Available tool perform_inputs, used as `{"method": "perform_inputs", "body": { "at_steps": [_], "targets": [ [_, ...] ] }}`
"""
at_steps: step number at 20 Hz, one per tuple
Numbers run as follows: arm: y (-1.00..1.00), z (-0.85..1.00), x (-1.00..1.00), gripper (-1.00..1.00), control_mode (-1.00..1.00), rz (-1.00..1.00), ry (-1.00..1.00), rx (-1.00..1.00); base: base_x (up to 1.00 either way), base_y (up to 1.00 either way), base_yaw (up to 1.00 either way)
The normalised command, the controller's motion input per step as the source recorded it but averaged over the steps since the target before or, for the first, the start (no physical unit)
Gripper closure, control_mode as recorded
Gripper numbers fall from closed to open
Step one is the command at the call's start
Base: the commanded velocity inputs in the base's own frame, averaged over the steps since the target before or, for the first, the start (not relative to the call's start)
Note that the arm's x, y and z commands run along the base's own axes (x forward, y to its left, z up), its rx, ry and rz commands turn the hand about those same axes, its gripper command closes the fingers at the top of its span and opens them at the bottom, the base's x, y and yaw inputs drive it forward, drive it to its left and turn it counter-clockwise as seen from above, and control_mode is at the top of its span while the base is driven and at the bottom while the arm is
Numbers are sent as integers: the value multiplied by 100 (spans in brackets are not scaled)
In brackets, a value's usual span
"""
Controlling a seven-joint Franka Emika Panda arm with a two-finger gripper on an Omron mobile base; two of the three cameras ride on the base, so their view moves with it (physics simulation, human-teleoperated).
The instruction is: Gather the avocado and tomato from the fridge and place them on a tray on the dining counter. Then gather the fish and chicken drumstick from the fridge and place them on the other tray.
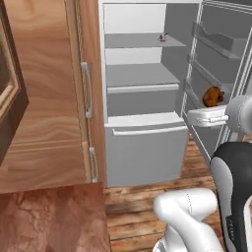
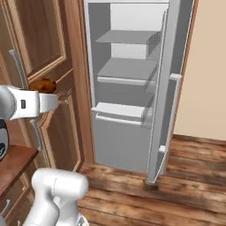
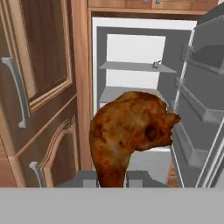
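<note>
The jaws (image 3: 111, 177) are clamped nearly shut on the narrow bone end of the chicken drumstick (image 3: 131, 131). The drumstick's long axis runs straight out from the jaws, meaty end foremost. It hangs in the air in front of the open fridge (image 1: 142, 74), outside the compartment. The fridge shelves (image 1: 140, 74) appear bare except for one small item (image 1: 161, 37) on the upper shelf, too small to identify. The door bins (image 3: 197, 105) appear empty.

wood cabinets (image 1: 44, 98), plank floor (image 2: 185, 176), beige wall (image 2: 207, 66)
</note>
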Motion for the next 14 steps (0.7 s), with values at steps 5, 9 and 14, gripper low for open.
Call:
{"method": "perform_inputs", "body": {
  "at_steps": [5, 9, 14],
  "targets": [
    [0, 0, 0, 100, 100, 0, 0, 0, -35, 16, -73],
    [0, 0, 0, 100, 100, 0, 0, 0, 0, 0, -100],
    [0, 0, 0, 100, 100, 0, 0, 0, 0, 0, -100]
  ]
}}
